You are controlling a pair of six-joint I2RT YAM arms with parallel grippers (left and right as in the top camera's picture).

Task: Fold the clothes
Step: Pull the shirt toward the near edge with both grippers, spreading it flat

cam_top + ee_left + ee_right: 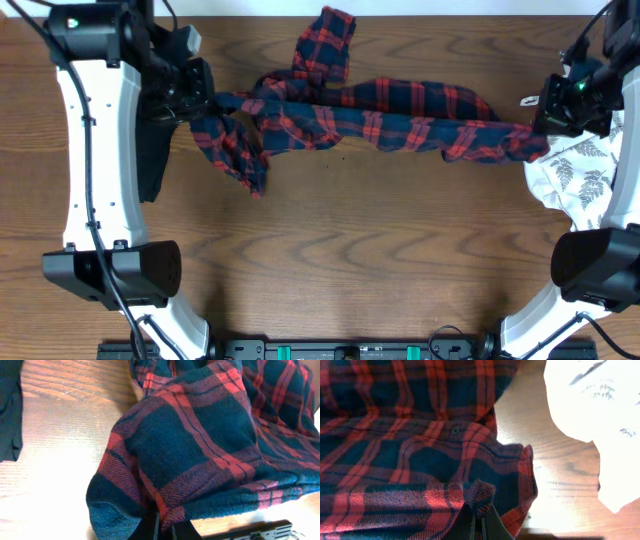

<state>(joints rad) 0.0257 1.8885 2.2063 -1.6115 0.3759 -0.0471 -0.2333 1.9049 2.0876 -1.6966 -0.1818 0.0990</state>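
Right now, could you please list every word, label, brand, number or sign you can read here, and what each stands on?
No text is readable.
Small white patch near the red-and-navy plaid shirt: too small to read.
Grey marks on the white leaf-print garment: leaf pattern, not letters.
Pale marks on the black rail: too small to read.

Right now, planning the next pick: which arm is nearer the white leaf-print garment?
Right. The right fingers pinch one end of the plaid shirt just beside the white leaf-print garment; the left fingers grip its opposite end, far across the table.
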